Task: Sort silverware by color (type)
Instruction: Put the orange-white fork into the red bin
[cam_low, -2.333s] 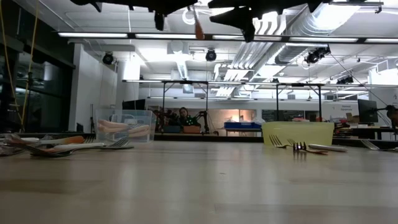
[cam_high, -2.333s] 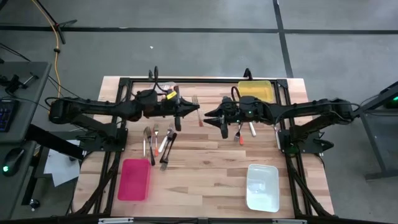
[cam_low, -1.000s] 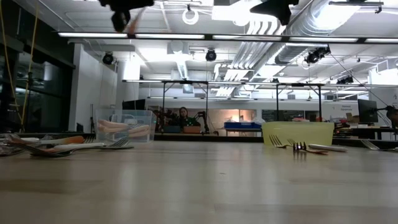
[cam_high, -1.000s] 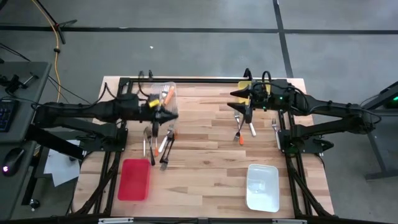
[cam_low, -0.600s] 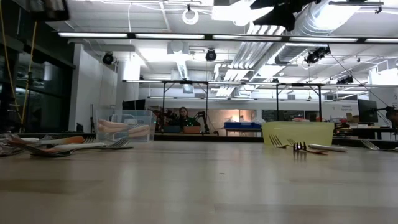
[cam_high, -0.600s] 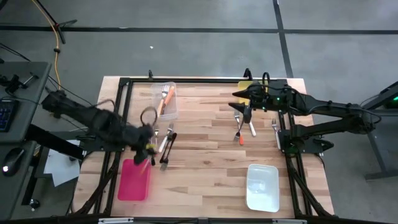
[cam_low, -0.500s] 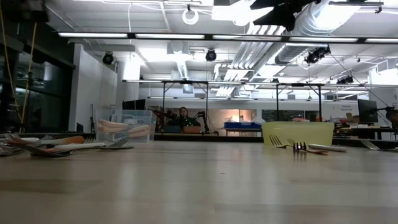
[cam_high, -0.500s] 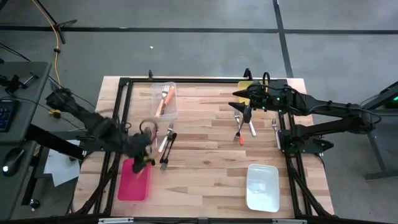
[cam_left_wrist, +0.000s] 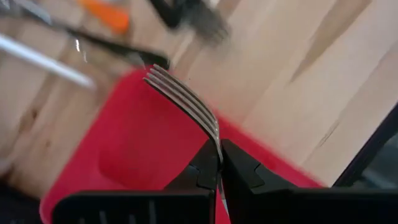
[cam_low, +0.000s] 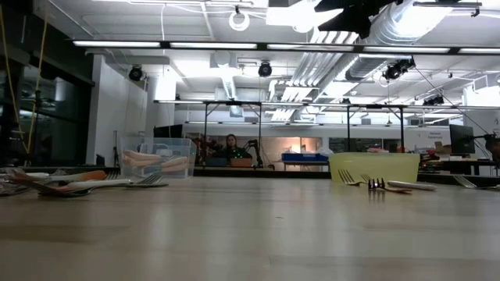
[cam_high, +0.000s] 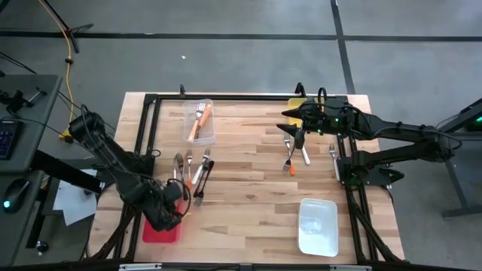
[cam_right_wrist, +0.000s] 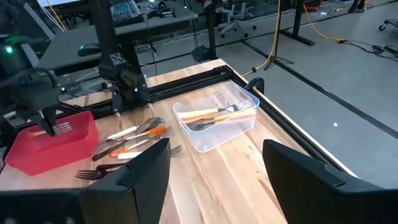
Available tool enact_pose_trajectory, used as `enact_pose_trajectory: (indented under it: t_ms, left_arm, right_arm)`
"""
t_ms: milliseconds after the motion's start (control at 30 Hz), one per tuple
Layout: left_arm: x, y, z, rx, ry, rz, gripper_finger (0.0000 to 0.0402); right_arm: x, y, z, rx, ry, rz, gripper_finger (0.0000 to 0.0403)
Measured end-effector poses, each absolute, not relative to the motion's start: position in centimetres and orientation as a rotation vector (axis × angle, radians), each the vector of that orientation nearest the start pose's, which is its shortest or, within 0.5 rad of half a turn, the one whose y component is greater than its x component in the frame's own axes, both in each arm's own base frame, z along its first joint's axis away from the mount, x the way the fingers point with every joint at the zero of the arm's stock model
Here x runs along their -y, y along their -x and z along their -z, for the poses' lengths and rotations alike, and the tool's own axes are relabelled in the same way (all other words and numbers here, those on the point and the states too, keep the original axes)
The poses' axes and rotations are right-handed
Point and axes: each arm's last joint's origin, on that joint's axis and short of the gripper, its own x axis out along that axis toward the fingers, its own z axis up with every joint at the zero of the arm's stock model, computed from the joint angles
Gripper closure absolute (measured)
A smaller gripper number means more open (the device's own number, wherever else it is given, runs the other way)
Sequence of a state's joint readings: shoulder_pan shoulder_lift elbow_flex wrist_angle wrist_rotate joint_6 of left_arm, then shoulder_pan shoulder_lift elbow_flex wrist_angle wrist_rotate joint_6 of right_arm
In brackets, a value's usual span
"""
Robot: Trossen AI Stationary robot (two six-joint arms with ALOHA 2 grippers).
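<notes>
left gripper (cam_left_wrist: pixel 219 177) clamps fork (cam_left_wrist: pixel 186 102) over red bin (cam_left_wrist: pixel 124 155)

— What is the worktop (cam_high: pixel 248 188) like?
— Pale wooden planks inside a black metal frame.
— And what lies on it?
— A clear rectangular plastic bin (cam_high: pixel 199 121) holding orange-handled forks near the far edge, a yellow bin (cam_high: pixel 295 104) at the far right, a red tray (cam_high: pixel 160 232) and a white tray (cam_high: pixel 317 226) near the front. One cluster of loose forks (cam_high: pixel 193 170) lies left of centre, another small group of utensils (cam_high: pixel 295 153) right of centre.
</notes>
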State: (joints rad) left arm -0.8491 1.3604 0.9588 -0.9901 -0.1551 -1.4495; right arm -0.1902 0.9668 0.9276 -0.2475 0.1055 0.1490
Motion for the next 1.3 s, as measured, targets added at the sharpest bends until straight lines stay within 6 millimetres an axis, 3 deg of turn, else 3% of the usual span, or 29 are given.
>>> enact_pose_trajectory:
  t_ms: [200,633,900,1300]
  left_arm:
    - [17.8,-14.8,-21.0,-1.416,0.555,-0.427,0.0401]
    - [16.9,-14.7,-18.8,-1.39,0.534,-0.454,0.0401]
    - [16.9,-14.6,-18.7,-1.404,0.515,-0.434,0.0391]
    - [16.9,-14.6,-18.7,-1.409,0.492,-0.415,0.0343]
  right_arm:
    - [4.3,-20.5,-34.4,-0.267,-0.162,0.315,0.0162]
    - [4.3,-20.5,-34.4,-0.269,-0.159,0.315,0.0162]
    - [4.3,-20.5,-34.4,-0.267,-0.166,0.316,0.0162]
    - [4.3,-20.5,-34.4,-0.268,-0.162,0.315,0.0162]
